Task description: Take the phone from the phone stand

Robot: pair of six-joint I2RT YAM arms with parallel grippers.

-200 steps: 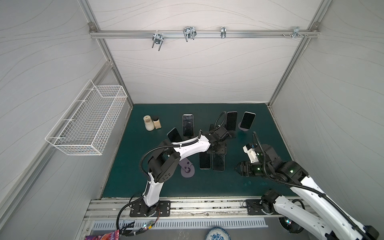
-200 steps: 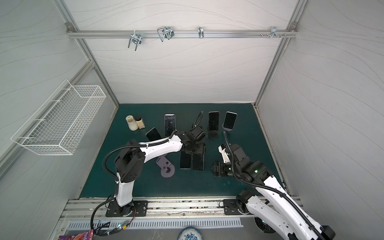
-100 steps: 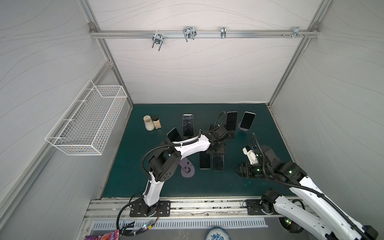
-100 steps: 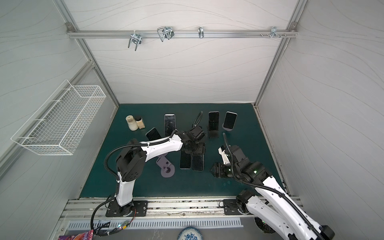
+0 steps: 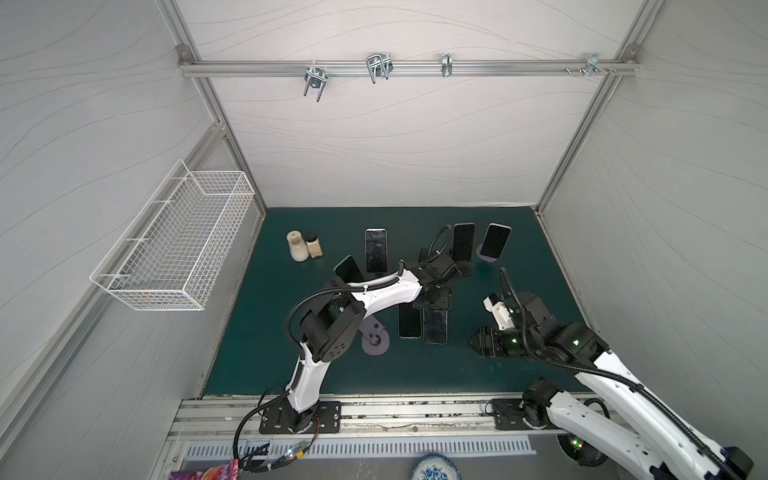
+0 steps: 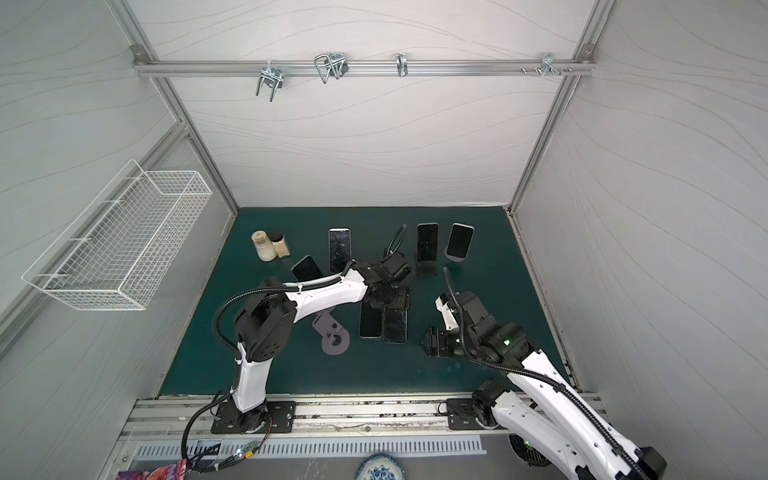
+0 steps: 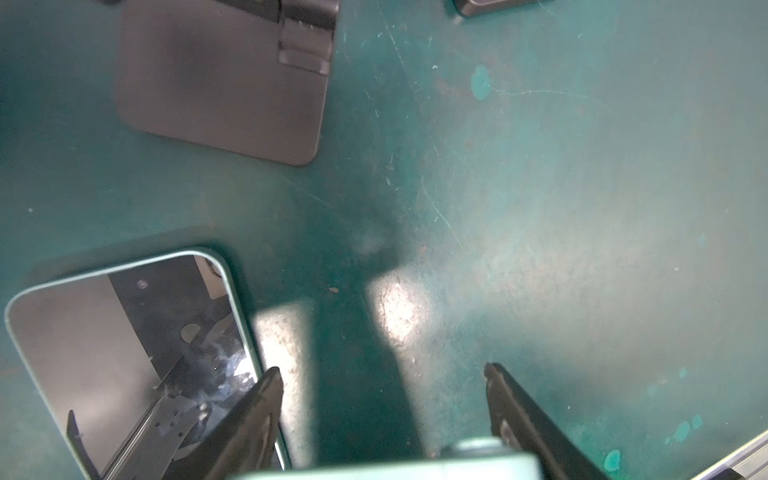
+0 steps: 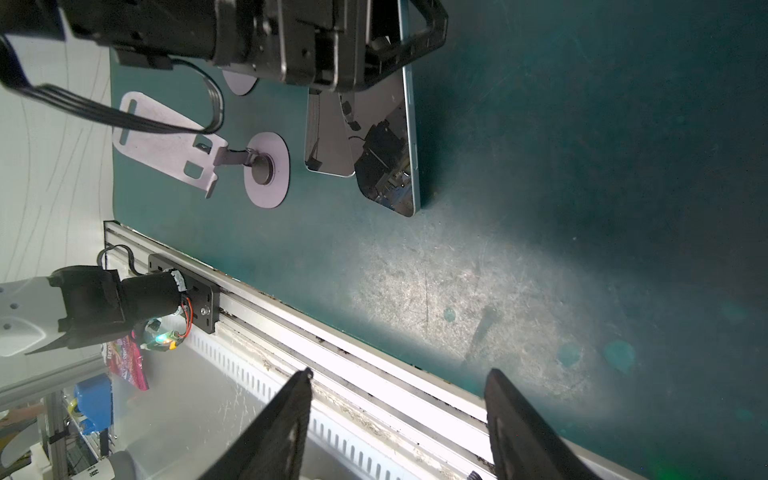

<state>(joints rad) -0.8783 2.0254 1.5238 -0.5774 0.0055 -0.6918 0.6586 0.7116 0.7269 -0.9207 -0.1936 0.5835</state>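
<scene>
Several dark phones stand on stands along the back of the green mat: one (image 5: 375,249), one on a black phone stand (image 5: 463,242) and one on a grey round stand (image 5: 494,240). One more phone lies flat mid-mat. My left gripper (image 5: 434,293) hangs over its far end, holding another phone, with a green-edged flat phone (image 7: 124,353) beside one finger and the black stand's base (image 7: 220,83) beyond. My right gripper (image 5: 472,345) hovers low to the right of the flat phone, open and empty (image 8: 399,374).
An empty grey stand (image 5: 374,338) lies left of the flat phone. A leaning phone (image 5: 348,269) and two small jars (image 5: 303,246) sit back left. A wire basket (image 5: 174,245) hangs on the left wall. The front rail (image 8: 374,374) runs under my right gripper.
My right gripper has drifted slightly toward the front of the mat. The left arm has barely moved, and the flat phone lies as before.
</scene>
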